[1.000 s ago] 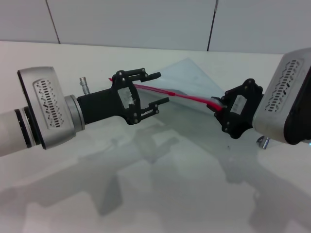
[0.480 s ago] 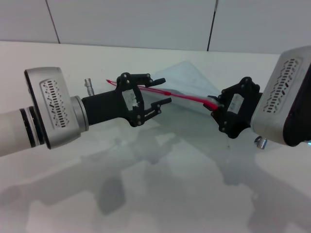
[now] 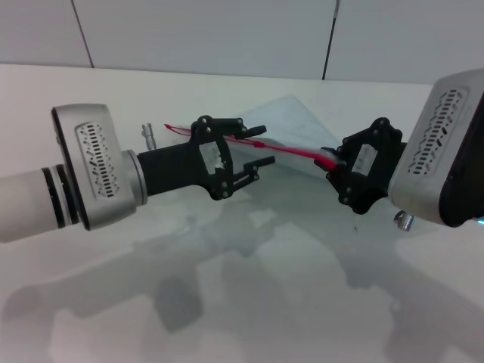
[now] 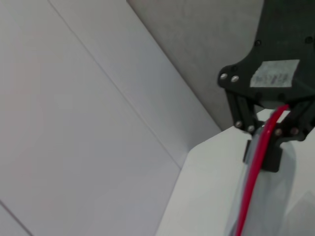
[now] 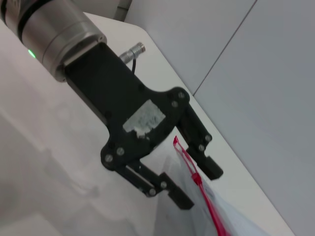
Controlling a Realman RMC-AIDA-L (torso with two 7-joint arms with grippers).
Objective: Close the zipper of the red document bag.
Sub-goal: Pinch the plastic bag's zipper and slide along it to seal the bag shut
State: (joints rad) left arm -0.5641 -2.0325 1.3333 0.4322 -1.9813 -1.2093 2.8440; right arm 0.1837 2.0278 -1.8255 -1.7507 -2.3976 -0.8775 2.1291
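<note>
The red document bag (image 3: 296,121) is a translucent pale pouch, held raised off the white table (image 3: 249,302) between both arms. Its zipper (image 3: 291,153), a thin red strip, runs from a free end at the left to my right gripper (image 3: 333,163), which is shut on the bag's right end. The left wrist view shows this grip, with the zipper (image 4: 254,169) passing between the right gripper's (image 4: 268,133) fingers. My left gripper (image 3: 260,145) is open, one finger on each side of the strip. In the right wrist view the zipper (image 5: 189,163) passes between the left gripper's (image 5: 197,183) spread fingers.
One small metal cylinder (image 3: 149,132) is fitted to the left arm's wrist, and another (image 3: 404,221) to the right arm's wrist. A panelled wall (image 3: 227,34) closes the far edge of the table.
My left gripper has slid to the right along the zipper, still open, leaving the strip's left end showing behind it. The right gripper has shifted slightly left with the bag's end.
</note>
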